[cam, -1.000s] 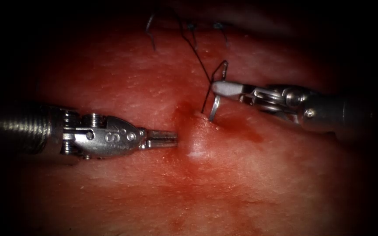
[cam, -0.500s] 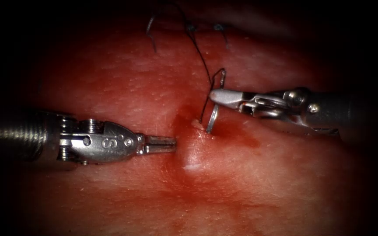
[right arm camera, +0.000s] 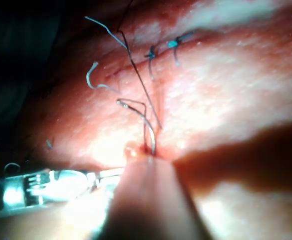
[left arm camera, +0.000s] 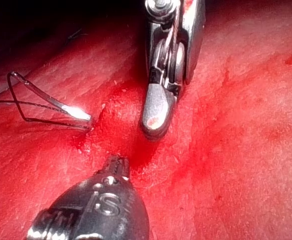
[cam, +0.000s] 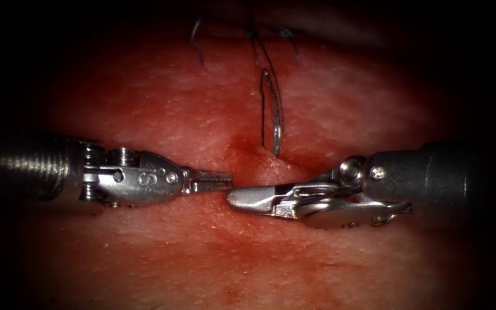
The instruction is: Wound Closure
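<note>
Needle (cam: 273, 123) upright in tissue (cam: 345, 97), free of both hands.

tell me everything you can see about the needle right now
The needle is a thin curved piece of shiny metal standing nearly upright, its tip sunk into the tissue just right of the cut. Neither tool holds it: the right tool lies below it and the left tool beside the cut. Dark thread runs from its upper end back down to the tissue, and another stretch runs towards the far stitches. Red fluid wets the tissue around its base.
</note>
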Controlling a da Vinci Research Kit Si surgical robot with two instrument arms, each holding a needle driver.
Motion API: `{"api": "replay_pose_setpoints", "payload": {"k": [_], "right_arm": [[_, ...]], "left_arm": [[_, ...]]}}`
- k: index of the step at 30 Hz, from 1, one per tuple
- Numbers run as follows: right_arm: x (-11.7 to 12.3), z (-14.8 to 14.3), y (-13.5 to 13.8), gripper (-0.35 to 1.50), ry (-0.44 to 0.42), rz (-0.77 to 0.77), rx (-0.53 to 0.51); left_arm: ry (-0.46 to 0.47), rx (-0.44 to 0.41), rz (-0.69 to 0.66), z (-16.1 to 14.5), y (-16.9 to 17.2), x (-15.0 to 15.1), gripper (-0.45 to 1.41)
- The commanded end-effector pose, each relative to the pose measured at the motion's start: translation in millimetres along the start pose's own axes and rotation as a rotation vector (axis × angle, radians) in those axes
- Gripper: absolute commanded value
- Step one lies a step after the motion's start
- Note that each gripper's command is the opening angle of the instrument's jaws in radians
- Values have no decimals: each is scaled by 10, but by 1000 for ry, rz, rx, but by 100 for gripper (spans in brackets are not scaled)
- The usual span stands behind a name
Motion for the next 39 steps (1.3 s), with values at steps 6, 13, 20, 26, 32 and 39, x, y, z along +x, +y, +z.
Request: {"api": "replay_pose_setpoints", "payload": {"k": [6,13,20,26,32,39], "right_arm": [[25,-4,-29,10,103,-272,125],[45,-38,-80,79,127,-494,120],[54,-56,-90,59,54,-984,-117],[78,-46,-87,106,-32,-1440,-254],[94,-29,-58,145,-30,-1559,-337],[109,-9,-18,146,23,-1424,-392]], "left_arm": [[0,-1,1,7,1,0,-25],[1,-2,1,6,1,0,-23],[1,-5,0,3,-1,1,-20],[1,-4,0,3,-1,1,-15],[1,-4,-1,5,-1,2,-13],[2,-5,-1,6,-1,2,-11]]}}
